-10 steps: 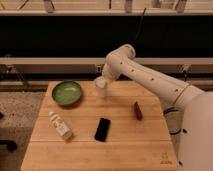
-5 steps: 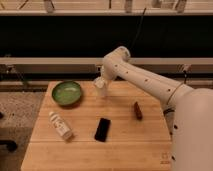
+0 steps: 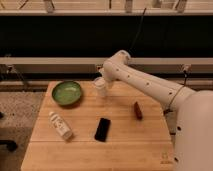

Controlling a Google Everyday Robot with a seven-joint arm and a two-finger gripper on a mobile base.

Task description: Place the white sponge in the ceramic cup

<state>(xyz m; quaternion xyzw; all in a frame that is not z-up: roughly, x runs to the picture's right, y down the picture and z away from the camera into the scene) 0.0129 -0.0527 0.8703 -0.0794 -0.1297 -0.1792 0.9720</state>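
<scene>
The ceramic cup (image 3: 101,91) is a small plain white cup standing near the back edge of the wooden table (image 3: 125,145), just right of the green bowl. My gripper (image 3: 100,81) is at the end of the white arm that reaches in from the right, and it sits right over the cup's mouth. A pale lump shows at the gripper just above the cup's rim. I cannot tell whether it is the white sponge or part of the gripper. No sponge lies anywhere else on the table.
A round green bowl (image 3: 67,93) stands at the back left. A white labelled bottle (image 3: 60,125) lies at the front left. A black phone (image 3: 102,129) lies in the middle and a small red-brown object (image 3: 137,110) to the right. A pale railing runs behind the table.
The arm has shifted only slightly. The gripper stays over the cup and sits a little lower than before. Nothing else on the table has moved.
</scene>
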